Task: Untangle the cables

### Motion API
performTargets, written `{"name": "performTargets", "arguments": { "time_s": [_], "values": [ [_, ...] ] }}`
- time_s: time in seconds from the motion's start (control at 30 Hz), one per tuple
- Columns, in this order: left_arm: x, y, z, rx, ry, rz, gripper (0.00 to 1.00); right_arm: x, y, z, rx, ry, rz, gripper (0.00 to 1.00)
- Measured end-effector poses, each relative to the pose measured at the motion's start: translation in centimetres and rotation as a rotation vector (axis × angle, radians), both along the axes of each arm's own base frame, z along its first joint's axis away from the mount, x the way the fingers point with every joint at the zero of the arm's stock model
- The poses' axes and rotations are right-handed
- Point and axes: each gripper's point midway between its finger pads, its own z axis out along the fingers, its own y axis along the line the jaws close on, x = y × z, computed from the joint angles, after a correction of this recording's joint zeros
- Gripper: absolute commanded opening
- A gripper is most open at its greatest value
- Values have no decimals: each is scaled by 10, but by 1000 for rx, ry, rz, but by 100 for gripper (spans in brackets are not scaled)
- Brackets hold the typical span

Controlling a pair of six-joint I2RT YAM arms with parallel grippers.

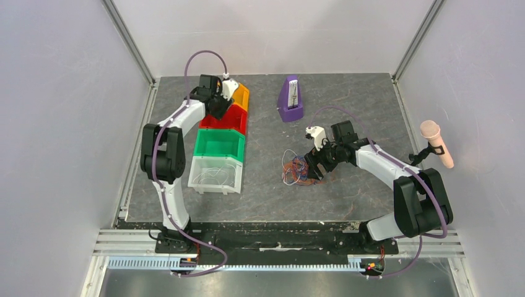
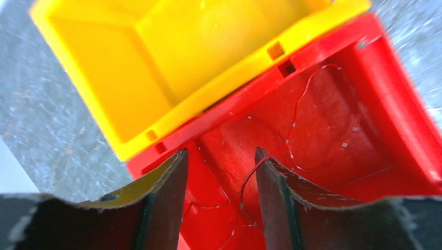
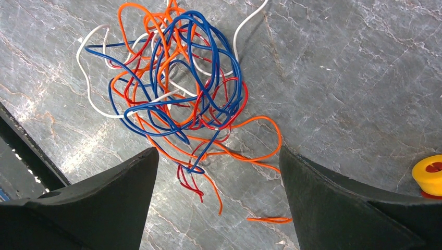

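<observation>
The cables [image 1: 296,168] lie as a loose tangle of blue, orange, red and white wires [image 3: 177,88] on the grey table, right of centre. My right gripper [image 1: 312,167] hovers just above the tangle's near-right edge, open and empty [image 3: 219,153], with orange and red wire ends between its fingers. My left gripper [image 1: 220,102] is over the red bin [image 1: 232,120] at the back left, open [image 2: 220,153]. A thin red wire [image 2: 292,122] lies in the red bin [image 2: 365,130] and runs past the tip of the gripper's right finger [image 2: 271,177].
Four bins stand in a row at the left: yellow [image 1: 242,96], red, green [image 1: 220,145] and clear [image 1: 215,174] with white wires inside. A purple metronome [image 1: 290,99] stands at the back centre. A pink microphone [image 1: 436,143] is at the right edge.
</observation>
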Motion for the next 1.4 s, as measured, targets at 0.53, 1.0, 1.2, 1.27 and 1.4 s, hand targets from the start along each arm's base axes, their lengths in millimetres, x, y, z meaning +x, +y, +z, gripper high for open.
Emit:
{"name": "performTargets", "arguments": {
  "time_s": [0.53, 1.0, 1.2, 1.27, 1.4],
  "values": [
    [-33, -40, 121, -305, -53, -116, 80, 4, 0, 4, -3, -19, 17, 89],
    [-199, -133, 132, -618, 161, -511, 65, 12, 24, -21, 5, 12, 60, 3],
    [-243, -178, 88, -728, 366, -534, 54, 15, 32, 8, 72, -128, 118, 0],
    [-242, -188, 80, -743, 387, -524, 53, 14, 35, 25, 102, -195, 143, 0],
    [-224, -204, 59, -747, 402, -457, 62, 11, 42, 51, 136, -314, 202, 0]
  ]
}}
